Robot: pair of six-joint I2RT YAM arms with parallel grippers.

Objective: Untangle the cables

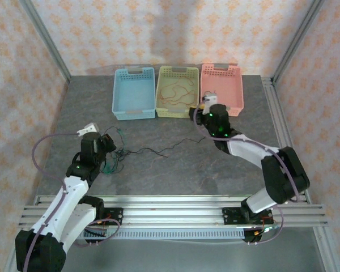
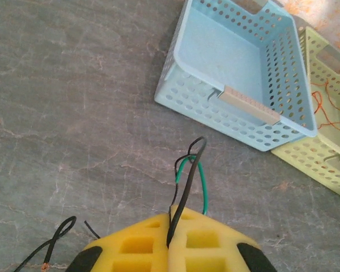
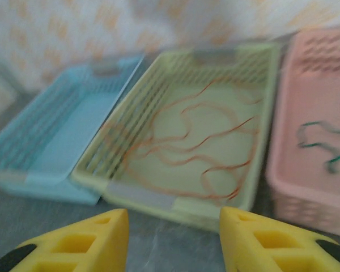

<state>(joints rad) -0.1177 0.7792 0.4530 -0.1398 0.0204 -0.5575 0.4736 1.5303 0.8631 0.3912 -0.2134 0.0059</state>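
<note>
Black thin cable (image 2: 186,187), looped with a dark green cable (image 2: 202,187) toward the grey surface's (image 2: 73,113) left edge, is being clenched by the left tool (image 2: 171,235); the right tool (image 3: 173,218) is hovering released.

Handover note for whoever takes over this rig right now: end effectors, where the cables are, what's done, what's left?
Left end effector: shut on the black cable, with the tangled green cable looped through it, near the blue basket.
Right end effector: open, holding nothing, facing the yellow-green basket.
Done: orange cable in the yellow-green basket; sorted green cable in the pink basket.
Left: separate black from tangled green.
</note>
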